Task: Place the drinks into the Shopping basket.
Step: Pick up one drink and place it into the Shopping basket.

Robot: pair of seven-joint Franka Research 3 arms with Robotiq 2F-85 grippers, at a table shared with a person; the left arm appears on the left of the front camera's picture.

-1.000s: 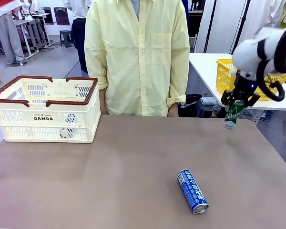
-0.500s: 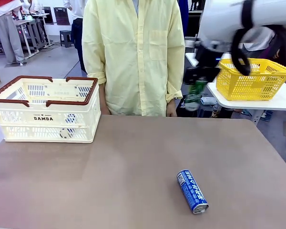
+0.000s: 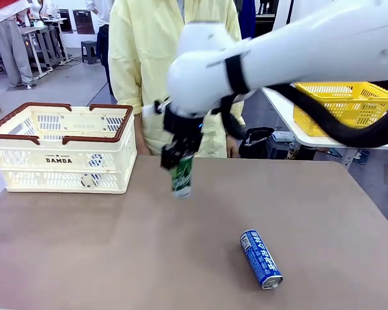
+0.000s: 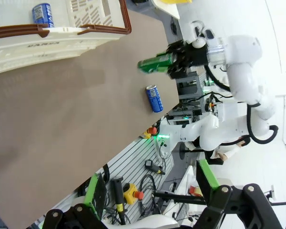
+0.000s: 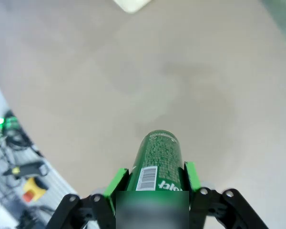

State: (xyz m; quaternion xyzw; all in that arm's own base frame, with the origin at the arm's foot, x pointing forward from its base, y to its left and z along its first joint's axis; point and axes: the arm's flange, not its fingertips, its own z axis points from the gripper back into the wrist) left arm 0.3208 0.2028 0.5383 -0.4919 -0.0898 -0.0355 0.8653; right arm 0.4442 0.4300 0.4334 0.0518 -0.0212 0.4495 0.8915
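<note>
Currently you hold one unit. Your right gripper (image 3: 176,154) has its jaws clamped on the top of the green can (image 3: 182,178), which hangs upright over the table (image 3: 116,258) at 3 o'clock of the Shopping basket (image 3: 64,169). The blue can (image 3: 261,259) lies on its side at 5 o'clock of the green can, well apart. Your left gripper (image 4: 150,176) has its jaws wide, with nothing between them.

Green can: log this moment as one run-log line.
right gripper: shut on green can, above table | left gripper: open | blue can: lying on table | Shopping basket: green can not yet in
</note>
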